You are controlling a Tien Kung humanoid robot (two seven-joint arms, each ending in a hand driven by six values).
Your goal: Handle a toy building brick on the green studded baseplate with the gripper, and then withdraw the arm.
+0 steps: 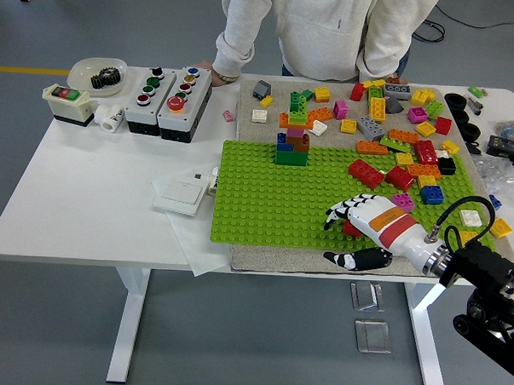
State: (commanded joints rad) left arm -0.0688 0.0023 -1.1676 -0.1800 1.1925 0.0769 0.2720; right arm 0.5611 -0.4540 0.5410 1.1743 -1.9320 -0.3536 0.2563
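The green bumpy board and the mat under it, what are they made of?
The green baseplate looks like hard plastic: one even bright colour, with neat rows of moulded studs. The mat beneath it looks like felt or woven cloth: dull beige-grey, speckled, no shine. The picture cannot settle which.

The green studded baseplate (265,201) lies on the beige-grey mat on the white tabletop (86,202). On the baseplate's far left part stands a small stack of mixed plastic bricks (292,141). Behind the baseplate and over its right half lie scattered loose toy bricks (396,135). Left of the baseplate rests a flat white switch plate (178,193); farther left and behind sit two grey push-button boxes (169,102). The white-and-black robot hand (351,235) sits over the baseplate's near right corner.
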